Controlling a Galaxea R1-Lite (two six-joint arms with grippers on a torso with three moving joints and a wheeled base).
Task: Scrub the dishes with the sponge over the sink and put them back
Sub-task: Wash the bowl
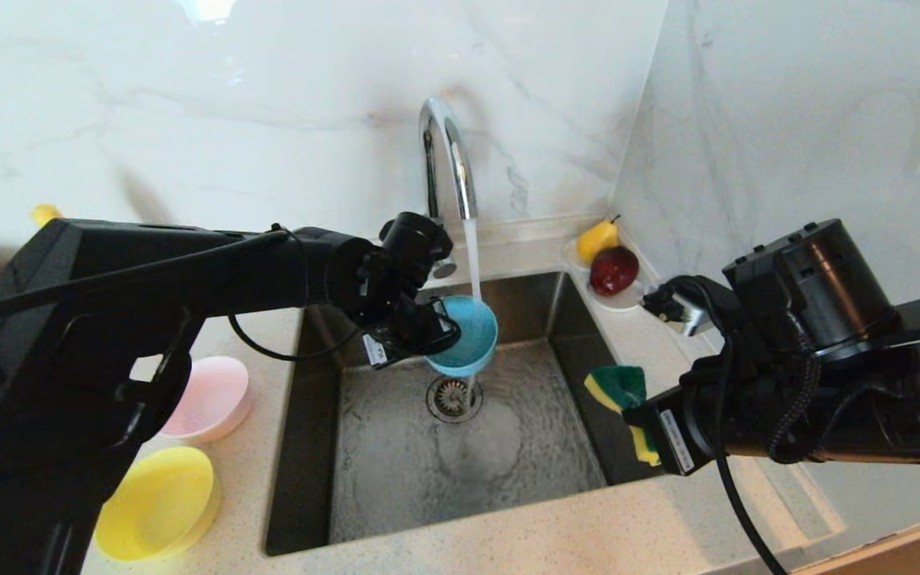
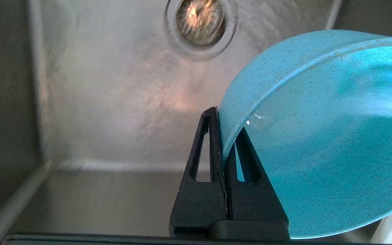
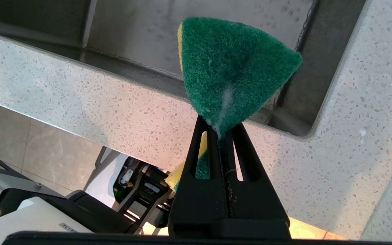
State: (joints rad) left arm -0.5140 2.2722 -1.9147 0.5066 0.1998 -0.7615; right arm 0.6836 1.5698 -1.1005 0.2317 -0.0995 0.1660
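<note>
Centre frame, the left gripper clamps the blue bowl's rim under the running faucet above the sink, while the right gripper pinches the sponge over the sink's right edge.

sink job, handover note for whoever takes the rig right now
Left gripper: shut on the rim of the light blue plastic bowl, tilted under the running faucet over the steel sink.
Right gripper: shut on the yellow-and-green sponge at the sink's right edge.
Pale pink bowl and yellow bowl: on the counter, left of the sink.
Left: scrub the blue bowl and put it back.
</note>
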